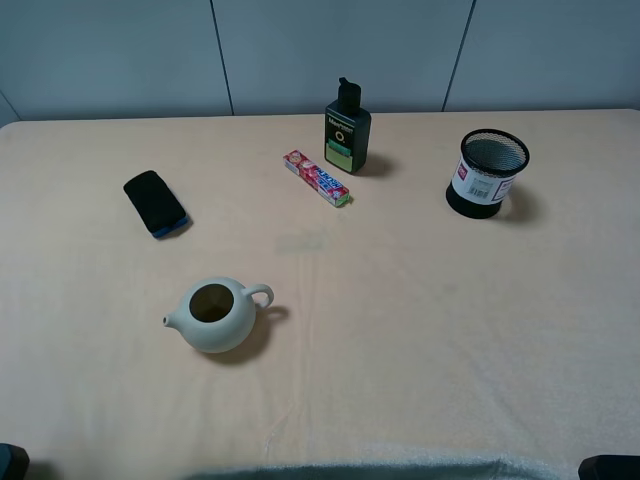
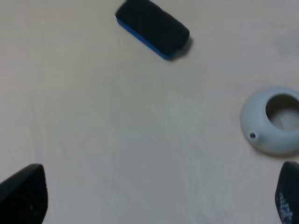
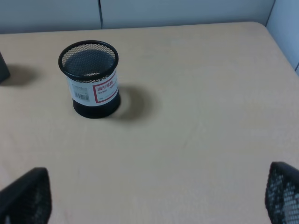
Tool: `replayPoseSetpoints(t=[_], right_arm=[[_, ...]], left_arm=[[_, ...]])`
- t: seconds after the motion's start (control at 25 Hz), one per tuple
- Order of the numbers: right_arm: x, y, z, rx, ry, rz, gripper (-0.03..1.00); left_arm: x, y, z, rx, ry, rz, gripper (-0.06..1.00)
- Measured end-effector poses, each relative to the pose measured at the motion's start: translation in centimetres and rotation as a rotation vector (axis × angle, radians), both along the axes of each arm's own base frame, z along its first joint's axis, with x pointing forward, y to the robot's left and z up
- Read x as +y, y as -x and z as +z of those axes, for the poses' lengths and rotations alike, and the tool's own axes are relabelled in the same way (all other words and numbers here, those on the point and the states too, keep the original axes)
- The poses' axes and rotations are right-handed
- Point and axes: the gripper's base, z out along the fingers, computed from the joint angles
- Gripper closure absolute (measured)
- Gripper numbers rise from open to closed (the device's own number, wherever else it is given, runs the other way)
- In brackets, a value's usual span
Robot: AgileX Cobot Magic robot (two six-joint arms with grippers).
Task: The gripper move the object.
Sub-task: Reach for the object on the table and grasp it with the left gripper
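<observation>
The cream-white lidless teapot [image 1: 215,315] stands on the table, left of centre and towards the front, with its spout pointing left and its loop handle to the right. In the left wrist view the teapot [image 2: 275,121] lies ahead of my left gripper [image 2: 156,196] and off to one side, apart from it. The left jaws are wide open and empty. My right gripper [image 3: 154,196] is also wide open and empty, hovering over bare table far from the teapot. In the high view only dark bits of the arms show at the bottom corners.
A black and blue eraser [image 1: 155,203] lies at the left, behind the teapot. A dark green bottle [image 1: 347,130] and a red gum box [image 1: 316,178] are at the back centre. A black mesh cup [image 1: 487,172] stands at the back right, ahead of the right gripper.
</observation>
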Motion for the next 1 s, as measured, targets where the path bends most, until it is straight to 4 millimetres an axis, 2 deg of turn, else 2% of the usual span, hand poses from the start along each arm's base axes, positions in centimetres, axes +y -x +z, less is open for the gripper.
replayPoseSetpoints(t=[0.2,0.6,1.0], right_arm=[[0.0,0.0,0.0,0.000,0.000,0.000,0.27],[0.0,0.0,0.0,-0.001,0.000,0.000,0.27],[0.0,0.0,0.0,-0.001,0.000,0.000,0.27]], left_arm=[[-0.3,-2.4,0.7,0.092,-0.011,-0.042,-0.03],[-1.1,-5.4,-0.1,0.246,-0.014,-0.121,-0.01],[-3.6,-9.8,-1.4,0.403,-0.048,-0.260,0.01]])
